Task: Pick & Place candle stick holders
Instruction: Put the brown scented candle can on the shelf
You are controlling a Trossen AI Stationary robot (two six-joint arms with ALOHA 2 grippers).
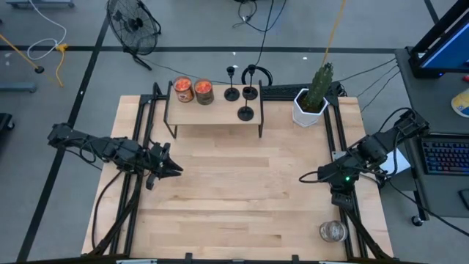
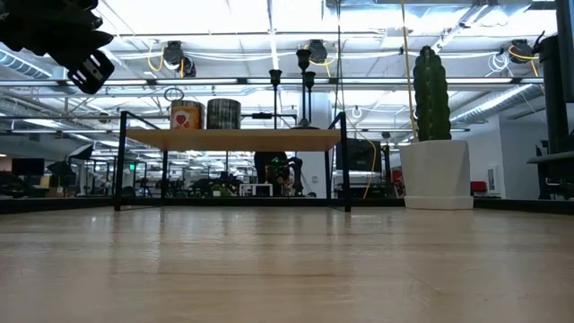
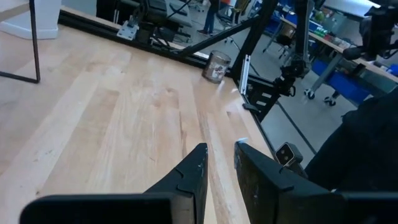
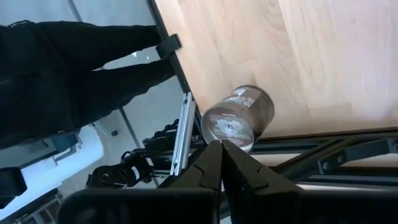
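Three black candle stick holders [image 1: 232, 93] [image 1: 250, 92] [image 1: 246, 112] stand on their round bases on the right part of a small wooden shelf [image 1: 220, 117] at the table's far middle. In the low view their stems [image 2: 303, 67] rise above the shelf top [image 2: 233, 139]. My left gripper [image 1: 176, 168] hovers over the table's left part, well short of the shelf, its fingers [image 3: 221, 165] a narrow gap apart and empty. My right gripper [image 1: 303, 177] is at the table's right side, shut [image 4: 221, 149] and empty.
Two jars with orange contents [image 1: 193, 90] stand on the shelf's left part. A cactus in a white pot [image 1: 311, 103] stands at the far right. A clear glass jar [image 1: 332, 232] stands near the near right corner. Bare wood lies between the arms.
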